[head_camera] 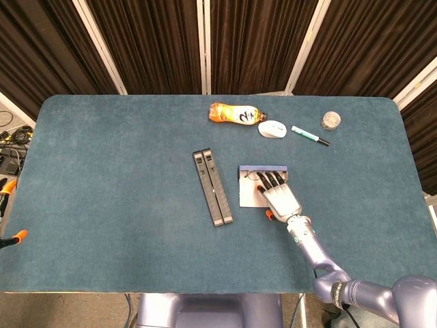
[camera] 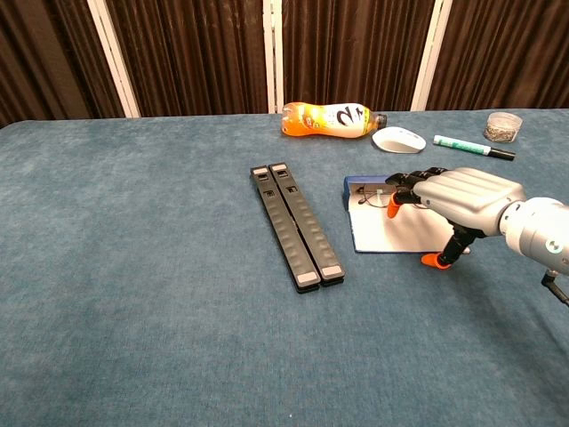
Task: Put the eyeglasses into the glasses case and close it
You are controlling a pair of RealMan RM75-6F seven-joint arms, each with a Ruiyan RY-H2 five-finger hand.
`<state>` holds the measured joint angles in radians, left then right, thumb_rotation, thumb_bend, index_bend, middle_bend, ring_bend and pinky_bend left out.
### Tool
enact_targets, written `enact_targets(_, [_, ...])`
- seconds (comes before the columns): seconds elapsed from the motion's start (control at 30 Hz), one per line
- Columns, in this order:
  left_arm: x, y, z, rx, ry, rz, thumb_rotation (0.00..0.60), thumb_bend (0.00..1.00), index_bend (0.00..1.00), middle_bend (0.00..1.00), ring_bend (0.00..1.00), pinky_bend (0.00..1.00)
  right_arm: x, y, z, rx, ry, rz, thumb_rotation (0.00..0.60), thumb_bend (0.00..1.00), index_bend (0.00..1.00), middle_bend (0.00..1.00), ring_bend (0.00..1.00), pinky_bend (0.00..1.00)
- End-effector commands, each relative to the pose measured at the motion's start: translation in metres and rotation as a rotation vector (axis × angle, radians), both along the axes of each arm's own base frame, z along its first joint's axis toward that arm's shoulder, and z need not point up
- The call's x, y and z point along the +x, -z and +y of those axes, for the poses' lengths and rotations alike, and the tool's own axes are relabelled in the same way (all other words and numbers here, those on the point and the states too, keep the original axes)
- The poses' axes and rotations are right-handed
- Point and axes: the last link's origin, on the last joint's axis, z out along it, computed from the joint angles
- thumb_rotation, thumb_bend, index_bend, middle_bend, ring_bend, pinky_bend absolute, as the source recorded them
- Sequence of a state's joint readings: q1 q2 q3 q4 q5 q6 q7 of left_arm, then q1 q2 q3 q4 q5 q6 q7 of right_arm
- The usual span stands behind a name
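Observation:
The glasses case [head_camera: 248, 195] lies open right of the table's middle, its white flap [camera: 391, 233] spread flat toward me and its blue tray at the far side. The thin-framed eyeglasses [camera: 373, 197] lie in the tray, partly hidden by my right hand [camera: 458, 197]. That hand [head_camera: 280, 198] hovers palm down over the right half of the case. Its dark fingers reach over the eyeglasses [head_camera: 254, 176], and its orange thumb tip is down by the flap's near right corner. It holds nothing that I can see. My left hand's fingertips show at the head view's left edge.
Two long black bars [head_camera: 212, 187] lie side by side left of the case. Along the far edge are an orange bottle [head_camera: 232, 113] on its side, a white mouse [head_camera: 272, 128], a black-capped green marker [head_camera: 309, 135] and a small clear jar [head_camera: 331, 120].

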<state>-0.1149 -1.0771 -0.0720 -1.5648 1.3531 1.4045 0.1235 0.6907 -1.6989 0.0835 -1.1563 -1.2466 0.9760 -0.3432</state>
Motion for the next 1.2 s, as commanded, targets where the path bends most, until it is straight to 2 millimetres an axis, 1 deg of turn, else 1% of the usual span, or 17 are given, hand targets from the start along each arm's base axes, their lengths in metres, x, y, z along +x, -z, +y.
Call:
enact_targets(0.03, [0.0, 0.0, 0.0, 0.0, -0.002, 0.0, 0.6, 0.0, 0.0, 0.0, 0.0, 0.0, -0.002, 0.004, -0.001, -0.002, 0.0, 0.006, 0.6, 0.19, 0.31, 0.0, 0.0, 0.0])
enact_targets(0.77, [-0.002, 0.002, 0.002, -0.004, -0.012, 0.003, 0.6, 0.0, 0.0, 0.0, 0.0, 0.0, 0.002, 0.004, -0.011, -0.019, -0.005, -0.008, 0.6, 0.19, 0.36, 0.0, 0.0, 0.0])
enact_targets(1.2, [-0.002, 0.003, 0.002, -0.005, -0.011, 0.005, 0.6, 0.0, 0.0, 0.0, 0.0, 0.0, 0.0, 0.006, -0.011, -0.017, -0.002, 0.002, 0.6, 0.2, 0.36, 0.0, 0.0, 0.0])
